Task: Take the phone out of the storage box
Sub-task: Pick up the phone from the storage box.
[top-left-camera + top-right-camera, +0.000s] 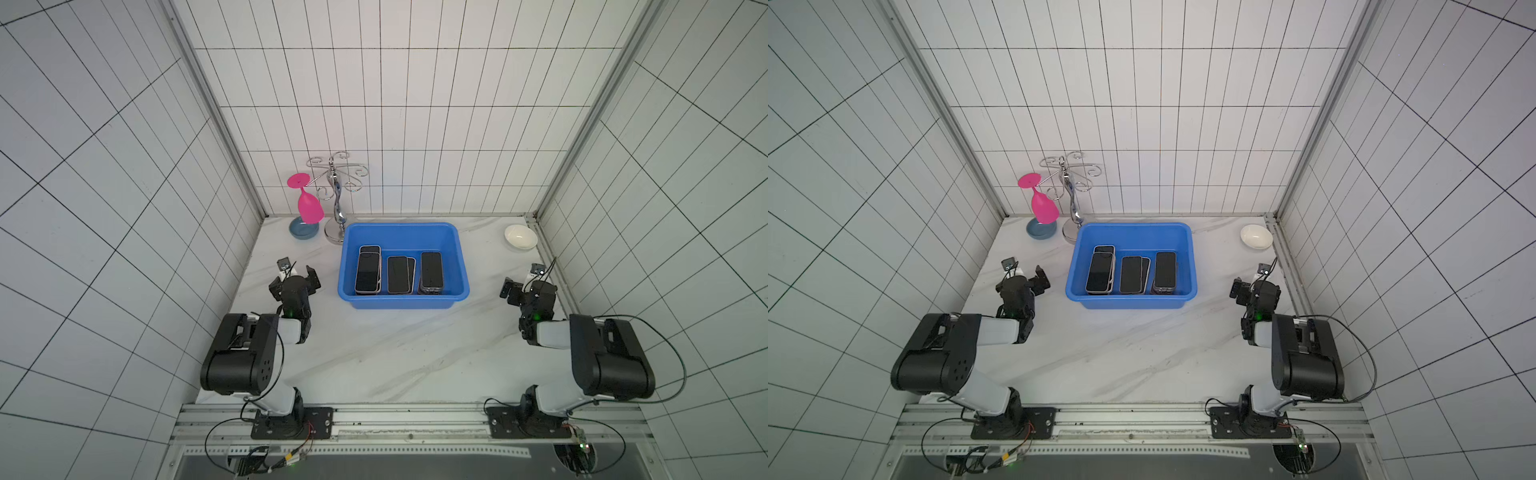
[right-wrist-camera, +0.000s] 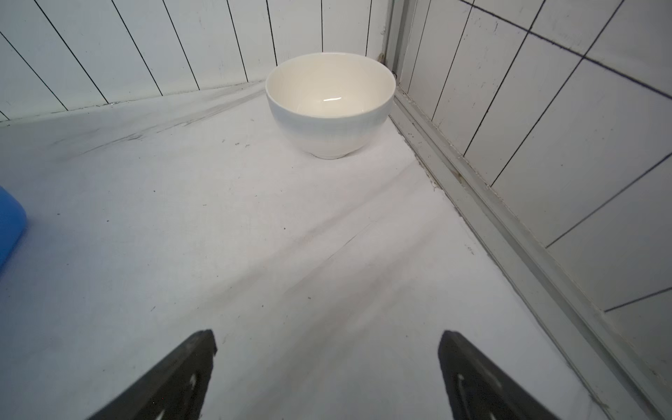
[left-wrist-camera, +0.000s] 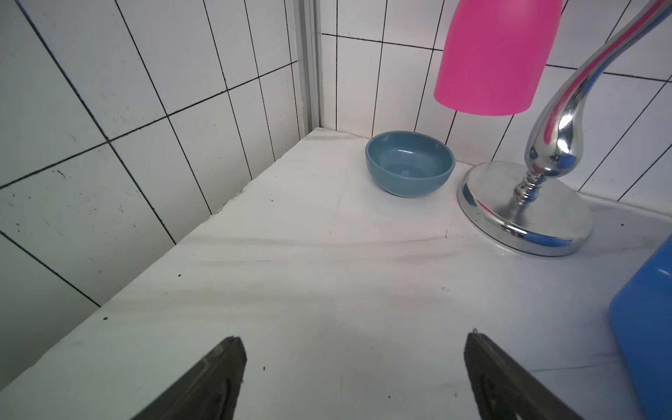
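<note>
The blue storage box [image 1: 401, 226] [image 1: 1133, 226] stands at the back middle of the white table. In it lie several dark phones, screens up, in three piles: left [image 1: 368, 272], middle [image 1: 398, 274], right [image 1: 431, 270]. My left gripper [image 1: 294, 279] [image 3: 354, 338] hovers low over the table to the left of the box, open and empty. My right gripper [image 1: 530, 286] [image 2: 327, 332] sits to the right of the box, also open and empty. Only a corner of the box [image 3: 647, 327] [image 2: 9, 222] shows in each wrist view. Both grippers stand apart from it.
A grey-blue dish [image 1: 304, 228] [image 3: 410, 163] sits in the back left corner, under a pink glass [image 1: 309, 205] hanging upside down from a chrome rack [image 1: 337, 195]. A white bowl [image 1: 520, 237] [image 2: 330, 105] stands at the back right. Tiled walls close in three sides.
</note>
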{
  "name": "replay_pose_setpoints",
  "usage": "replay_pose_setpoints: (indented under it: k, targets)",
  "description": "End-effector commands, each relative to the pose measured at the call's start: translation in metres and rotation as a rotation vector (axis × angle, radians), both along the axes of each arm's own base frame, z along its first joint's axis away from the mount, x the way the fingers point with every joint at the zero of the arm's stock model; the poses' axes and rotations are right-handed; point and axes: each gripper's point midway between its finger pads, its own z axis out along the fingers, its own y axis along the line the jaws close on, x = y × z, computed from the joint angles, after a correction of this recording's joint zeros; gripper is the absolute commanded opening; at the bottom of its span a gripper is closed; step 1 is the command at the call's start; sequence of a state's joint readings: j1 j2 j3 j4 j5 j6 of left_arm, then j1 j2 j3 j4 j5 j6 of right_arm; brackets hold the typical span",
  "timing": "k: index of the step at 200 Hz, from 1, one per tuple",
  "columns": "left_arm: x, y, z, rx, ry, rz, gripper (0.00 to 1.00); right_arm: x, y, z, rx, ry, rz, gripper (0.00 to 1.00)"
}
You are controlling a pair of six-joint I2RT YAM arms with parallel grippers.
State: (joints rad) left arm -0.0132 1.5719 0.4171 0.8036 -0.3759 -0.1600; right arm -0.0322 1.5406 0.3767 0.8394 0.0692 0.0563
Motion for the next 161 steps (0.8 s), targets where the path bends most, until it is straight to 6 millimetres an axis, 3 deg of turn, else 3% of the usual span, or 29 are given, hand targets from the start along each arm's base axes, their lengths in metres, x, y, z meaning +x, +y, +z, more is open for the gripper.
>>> replay_pose_setpoints:
  k: [1, 103, 116, 127, 135, 161]
  targets:
    - [0.004, -0.001, 0.010, 0.001, -0.025, 0.001, 0.98, 0.011, 0.001, 0.016, -0.014, -0.038, 0.000, 0.99]
    - [0.004, -0.001, 0.012, 0.003, -0.033, -0.002, 0.98, 0.012, 0.002, 0.018, -0.013, -0.049, 0.005, 0.99]
    - [0.008, -0.008, 0.031, 0.038, -0.056, -0.040, 0.98, 0.009, 0.006, 0.036, -0.014, -0.045, 0.028, 0.99]
    - [0.011, -0.015, 0.055, 0.054, -0.006, -0.048, 0.98, 0.005, -0.007, 0.066, 0.024, 0.010, -0.075, 0.99]
    - [0.009, -0.017, 0.082, 0.037, -0.003, -0.018, 0.99, -0.004, -0.013, 0.078, 0.063, 0.071, -0.124, 1.00]
    - [-0.008, -0.041, 0.175, -0.047, -0.049, -0.037, 0.98, -0.024, 0.010, 0.139, 0.138, 0.132, -0.051, 0.99]
